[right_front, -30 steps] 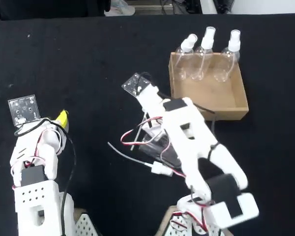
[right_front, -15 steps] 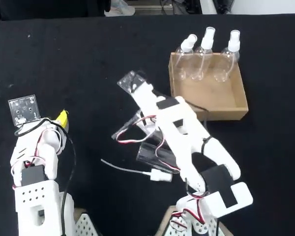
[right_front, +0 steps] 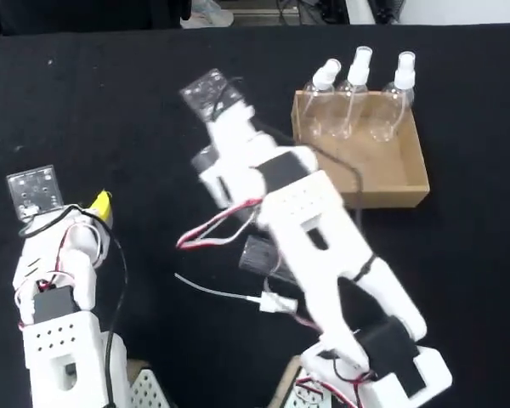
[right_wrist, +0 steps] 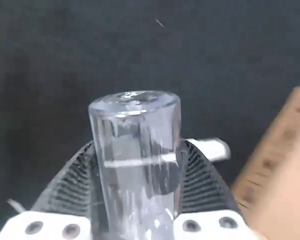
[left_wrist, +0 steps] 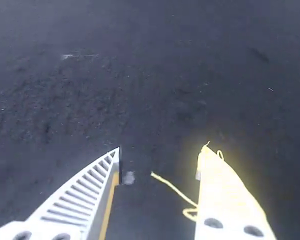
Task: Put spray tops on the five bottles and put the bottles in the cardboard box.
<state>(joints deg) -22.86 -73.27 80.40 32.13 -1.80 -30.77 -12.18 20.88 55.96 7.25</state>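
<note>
My right gripper point(right_wrist: 135, 155) is shut on a clear bottle point(right_wrist: 135, 130) that has no spray top; its flat end faces the camera. In the high view this gripper point(right_front: 208, 163) hangs over the mat to the left of the cardboard box point(right_front: 391, 174). Three bottles with white spray tops point(right_front: 353, 93) lean on the box's far wall. Another clear bottle point(right_front: 259, 255) lies on the mat under the right arm. A loose spray top point(right_front: 276, 302) with its long tube lies in front of it. My left gripper point(left_wrist: 160, 160) is open over bare mat at the near left point(right_front: 102, 204).
A black mat covers the table point(right_front: 110, 102). Red and white cables point(right_front: 212, 234) hang from the right arm above the lying bottle. The box corner point(right_wrist: 285, 170) shows beside the held bottle, and a small white piece point(right_wrist: 212, 148) lies behind it.
The right arm has swung away from the front toward the back left, carrying the bottle up off the mat. The left arm shifted slightly to the left.
</note>
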